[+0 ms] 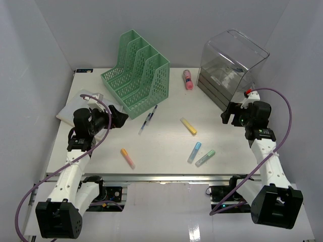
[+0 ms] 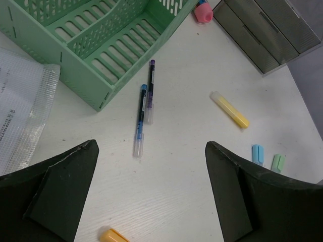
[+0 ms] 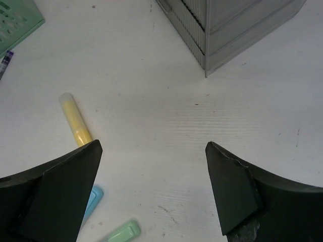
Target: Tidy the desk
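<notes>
The white desk (image 1: 166, 143) holds scattered stationery: a yellow highlighter (image 1: 189, 126), a blue one (image 1: 194, 152), a green one (image 1: 205, 158), an orange one (image 1: 127, 158), a pink one (image 1: 187, 79) and two pens (image 1: 147, 119). My left gripper (image 1: 118, 117) is open and empty, hovering above the desk near the pens (image 2: 141, 118), with the orange highlighter (image 2: 112, 235) just below it in the left wrist view. My right gripper (image 1: 229, 113) is open and empty over bare desk, right of the yellow highlighter (image 3: 74, 120).
A green file organizer (image 1: 136, 73) stands at the back left. A clear-topped grey drawer unit (image 1: 229, 65) stands at the back right, close to my right gripper. A mesh pouch with papers (image 1: 75, 106) lies at the left edge. The metal rail (image 1: 161, 177) runs along the front.
</notes>
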Robot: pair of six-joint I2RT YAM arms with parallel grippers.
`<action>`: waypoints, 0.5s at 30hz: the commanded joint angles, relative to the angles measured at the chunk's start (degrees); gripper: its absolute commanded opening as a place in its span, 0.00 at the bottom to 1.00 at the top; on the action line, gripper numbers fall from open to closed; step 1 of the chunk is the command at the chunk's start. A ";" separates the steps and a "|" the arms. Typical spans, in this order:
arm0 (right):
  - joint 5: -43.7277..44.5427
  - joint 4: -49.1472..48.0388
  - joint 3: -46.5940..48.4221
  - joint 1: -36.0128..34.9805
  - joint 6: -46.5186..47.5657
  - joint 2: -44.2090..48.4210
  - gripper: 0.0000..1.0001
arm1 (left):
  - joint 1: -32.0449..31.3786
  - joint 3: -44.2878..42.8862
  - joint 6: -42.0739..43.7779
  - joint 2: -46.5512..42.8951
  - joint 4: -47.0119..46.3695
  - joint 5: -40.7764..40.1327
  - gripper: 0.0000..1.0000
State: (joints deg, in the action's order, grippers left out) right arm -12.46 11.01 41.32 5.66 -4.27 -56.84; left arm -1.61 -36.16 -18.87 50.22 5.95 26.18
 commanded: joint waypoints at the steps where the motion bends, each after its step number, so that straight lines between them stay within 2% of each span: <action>1: -7.63 -0.40 0.68 0.64 2.41 1.82 0.90 | 0.02 -1.66 0.95 0.11 -0.92 2.13 0.98; 7: -25.76 0.97 -2.70 1.38 16.40 3.35 0.90 | 0.02 -0.22 1.37 -1.97 -2.70 2.16 0.98; 11: -41.03 3.12 -5.46 1.07 29.78 5.26 0.90 | 0.31 -0.61 1.09 -1.78 -2.33 -0.25 0.98; 15: -45.99 10.19 -4.87 -1.01 39.11 7.54 0.90 | 3.38 -1.42 0.40 -0.21 -1.18 -1.24 0.96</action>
State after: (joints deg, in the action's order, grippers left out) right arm -45.50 15.48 36.28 5.85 20.60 -52.14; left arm -1.22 -36.16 -18.30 49.32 4.53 26.64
